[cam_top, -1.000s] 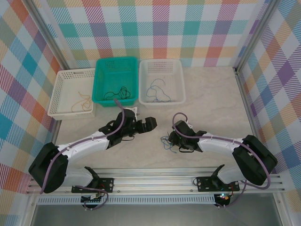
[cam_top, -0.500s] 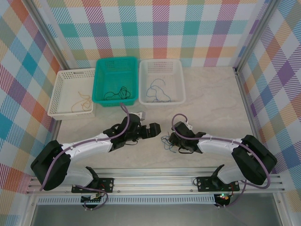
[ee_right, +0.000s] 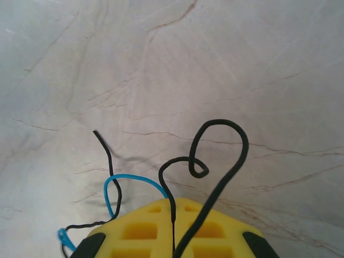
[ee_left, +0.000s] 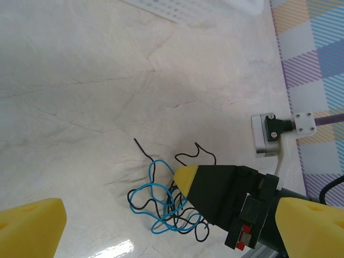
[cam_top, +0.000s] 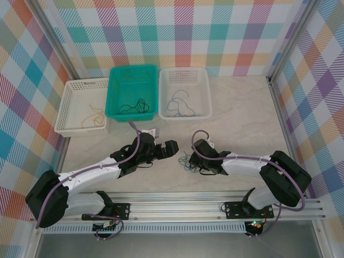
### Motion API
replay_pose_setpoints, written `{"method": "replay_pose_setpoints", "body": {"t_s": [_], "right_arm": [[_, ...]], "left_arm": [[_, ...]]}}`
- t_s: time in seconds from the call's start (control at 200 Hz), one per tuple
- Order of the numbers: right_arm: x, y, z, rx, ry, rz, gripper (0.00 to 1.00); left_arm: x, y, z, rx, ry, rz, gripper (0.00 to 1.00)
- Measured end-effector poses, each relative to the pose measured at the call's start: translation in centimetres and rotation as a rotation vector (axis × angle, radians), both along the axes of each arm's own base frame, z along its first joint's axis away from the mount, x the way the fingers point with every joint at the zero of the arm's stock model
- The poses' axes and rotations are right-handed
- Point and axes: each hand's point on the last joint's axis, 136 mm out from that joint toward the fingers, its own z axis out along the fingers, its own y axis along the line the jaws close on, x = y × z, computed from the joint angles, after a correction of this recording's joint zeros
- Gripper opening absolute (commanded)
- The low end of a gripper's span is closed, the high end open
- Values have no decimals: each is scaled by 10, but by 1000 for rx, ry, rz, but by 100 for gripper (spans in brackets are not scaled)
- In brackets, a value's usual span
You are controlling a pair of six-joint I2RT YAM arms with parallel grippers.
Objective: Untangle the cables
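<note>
- Right gripper [ee_right: 173, 217]: closed on a black strand [ee_right: 221, 122]; the cables [ee_left: 161, 201] bunch at its tips.
- Left gripper [cam_top: 171, 149]: spread wide, facing them; best pinch one blue loop [ee_left: 152, 180], then draw away slowly.

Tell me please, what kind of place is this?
Probably a robot test cell in a lab: two arms bolted to a metal rail, checked panels walling in a table, three baskets, and loose cables.

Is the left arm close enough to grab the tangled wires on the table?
Probably yes: the left gripper is open beside the cables, bare table between. The right gripper grips their other side.
</note>
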Motion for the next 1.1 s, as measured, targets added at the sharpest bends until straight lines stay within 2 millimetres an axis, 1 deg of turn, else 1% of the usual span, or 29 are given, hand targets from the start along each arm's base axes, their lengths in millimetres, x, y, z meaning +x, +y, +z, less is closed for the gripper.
{"method": "replay_pose_setpoints", "body": {"t_s": [0.125, 0.26, 0.36, 0.44, 0.565, 0.66, 0.71, 0.82, 0.92, 1.005, 1.1], "right_arm": [[2, 4, 11, 42, -18, -14, 0], [6, 7, 33, 121, -46, -50, 0], [7, 10, 52, 189, -64, -79, 0], [8, 9, 65, 233, -80, -107, 0], [10, 5, 83, 288, -105, -160, 0], [11, 2, 93, 318, -122, -188, 0], [11, 0, 99, 330, -133, -199, 0], [12, -4, 107, 343, -156, -212, 0], [12, -5, 113, 346, -172, -207, 0], [10, -7, 111, 321, -176, -190, 0], [7, -10, 106, 279, -171, -166, 0]], "left_arm": [[-2, 8, -3, 15, -4, 21, 100], [-4, 8, -4, 14, 1, 15, 100], [-8, 3, 2, -17, 3, -19, 100], [-11, -2, 10, -51, -8, -47, 99], [-16, -9, 21, -83, -26, -97, 93], [-18, -20, 28, -111, -28, -150, 87], [-18, -26, 30, -127, -25, -169, 85], [-16, -36, 24, -136, -8, -195, 80], [-15, -41, 17, -124, 11, -213, 73], [-12, -46, 24, -101, -5, -234, 65], [-6, -49, 42, -68, -63, -264, 61]]}}
